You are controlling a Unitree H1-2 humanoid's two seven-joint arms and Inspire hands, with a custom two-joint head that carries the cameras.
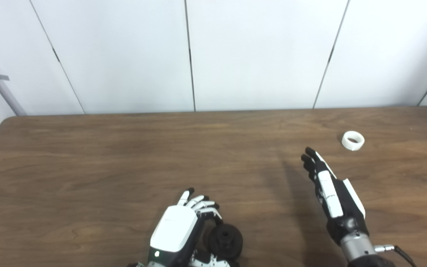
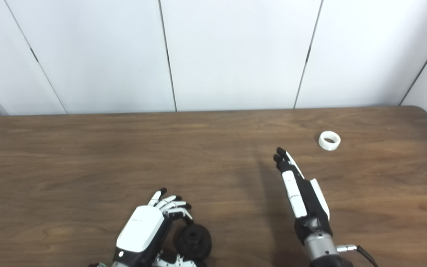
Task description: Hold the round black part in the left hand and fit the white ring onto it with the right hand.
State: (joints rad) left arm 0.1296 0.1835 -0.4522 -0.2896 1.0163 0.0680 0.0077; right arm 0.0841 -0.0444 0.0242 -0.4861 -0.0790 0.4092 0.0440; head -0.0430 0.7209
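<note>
Ring [image 1: 353, 141] lies flat on the surface [image 1: 124, 155], white, toward the far right corner and well clear of either edge. Black part [image 1: 225, 240] sits near the front edge, about midway along it, with the left hand [image 1: 178, 230] curled around its left side; whether the part is gripped or only cradled, I cannot tell, since the thumb is mostly out of frame. Right hand [image 1: 332, 193] hangs over the surface, fingers straight and together, holding nothing, its tips pointing left of the ring and apart from it.

To pick the ring cleanly, I'd say the right hand should reach on past its near side, then pinch across the rim from above so the hole stays free for fitting. Bare wood lies between ring and part, so the carry back looks unobstructed. A nudge could send the ring toward the right edge.
</note>
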